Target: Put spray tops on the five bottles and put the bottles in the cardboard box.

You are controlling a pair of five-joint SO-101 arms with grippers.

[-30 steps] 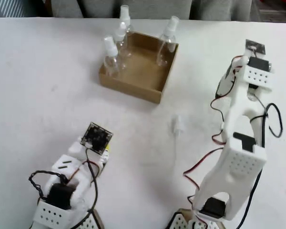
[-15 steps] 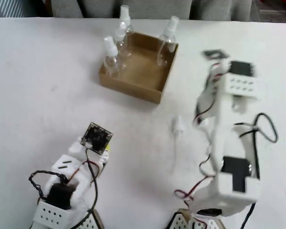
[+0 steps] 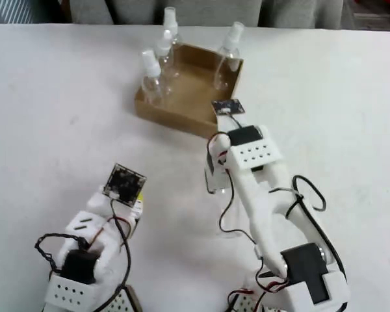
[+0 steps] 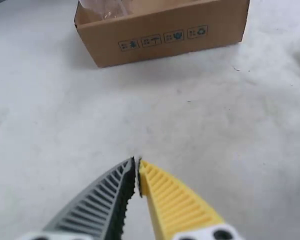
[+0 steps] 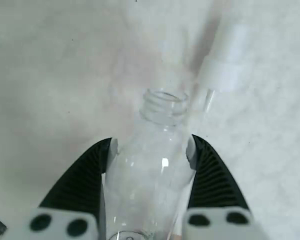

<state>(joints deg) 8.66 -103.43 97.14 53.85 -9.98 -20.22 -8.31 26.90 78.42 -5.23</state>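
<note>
A clear bottle [image 5: 155, 167] with a bare threaded neck sits between the black fingers of my right gripper [image 5: 151, 144], which is shut on it. A white spray top [image 5: 225, 70] lies on the table just past the bottle's mouth. In the high view the right arm [image 3: 253, 156] stands at the table's centre, just in front of the cardboard box [image 3: 175, 117]. Several capped bottles [image 3: 151, 71] stand in the box. My left gripper [image 4: 137, 167] is shut on nothing, low over the table at the near left [image 3: 136, 207], facing the box [image 4: 165, 35].
White tabletop all around. The right arm's cables [image 3: 305, 195] loop over the near right. Open room lies to the left of the box and at the far right.
The right arm has swung from the table's far right to the centre, in front of the box, covering the spot where the spray top lay. The left arm shifted slightly.
</note>
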